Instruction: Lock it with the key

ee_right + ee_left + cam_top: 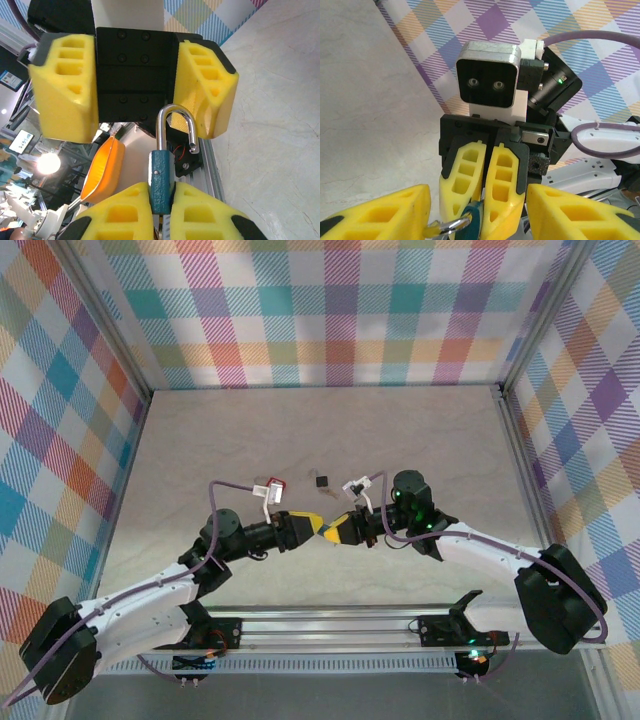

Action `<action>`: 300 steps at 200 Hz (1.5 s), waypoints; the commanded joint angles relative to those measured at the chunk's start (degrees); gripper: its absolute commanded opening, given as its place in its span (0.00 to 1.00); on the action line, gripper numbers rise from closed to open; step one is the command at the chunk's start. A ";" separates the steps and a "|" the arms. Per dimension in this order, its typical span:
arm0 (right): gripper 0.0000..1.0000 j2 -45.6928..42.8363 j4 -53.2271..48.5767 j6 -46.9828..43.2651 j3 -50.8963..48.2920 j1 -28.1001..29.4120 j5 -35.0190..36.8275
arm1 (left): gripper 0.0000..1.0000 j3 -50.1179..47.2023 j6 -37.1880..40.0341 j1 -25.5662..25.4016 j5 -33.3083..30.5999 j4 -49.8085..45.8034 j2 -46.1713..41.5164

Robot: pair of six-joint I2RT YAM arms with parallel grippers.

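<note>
1. Enclosure. Checked cloth panels (340, 310) close three sides of the pale desk (300, 430).

2. Arms. The left arm (150, 590) and the right arm (480, 550) reach inward from the near edge. They meet tip to tip above the middle of the desk.

3. Left gripper (318, 526). In the right wrist view its yellow fingers (65, 90) stand spread apart and grip nothing. The padlock's shackle rises into the gap between them, close against one finger. Contact with that finger cannot be determined.

4. Right gripper (333, 531). Its fingers (205, 212) are clenched on the body of a small blue padlock (161, 180). The padlock is held clear of the desk, with the shackle end pointing at the left gripper.

5. Shackle (167, 111). The silver shackle is up and open. One leg sits in the body; the free end hangs clear beside it.

6. Items on the desk, top view. A small black padlock (322, 481) lies just beyond the fingertips. The red-and-white piece to its left and the white piece (352, 486) to its right are brackets on the arms.

7. The key. Its position cannot be confirmed. A thin pale strip (163, 227) shows below the padlock body, between the right fingers. Whether this strip is the key cannot be determined.
</note>
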 commanded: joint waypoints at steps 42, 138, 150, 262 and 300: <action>0.00 0.04 -0.24 -1.12 1.56 -0.12 -1.29 | 0.43 1.36 4.62 0.45 2.25 -5.63 -5.62; 0.00 0.37 2.12 0.24 1.30 -0.12 -4.35 | 0.31 3.76 10.04 1.47 4.32 -13.81 -7.05; 0.00 0.66 2.92 0.65 1.36 -0.03 -5.24 | 0.29 3.98 10.55 1.73 4.33 -15.11 -7.87; 0.00 1.20 0.64 -0.89 2.34 0.79 -6.20 | 0.22 4.09 10.53 2.77 7.51 -16.39 -8.87; 0.00 1.38 0.42 -0.89 2.46 0.93 -6.45 | 0.16 4.46 10.85 2.72 8.28 -16.69 -8.73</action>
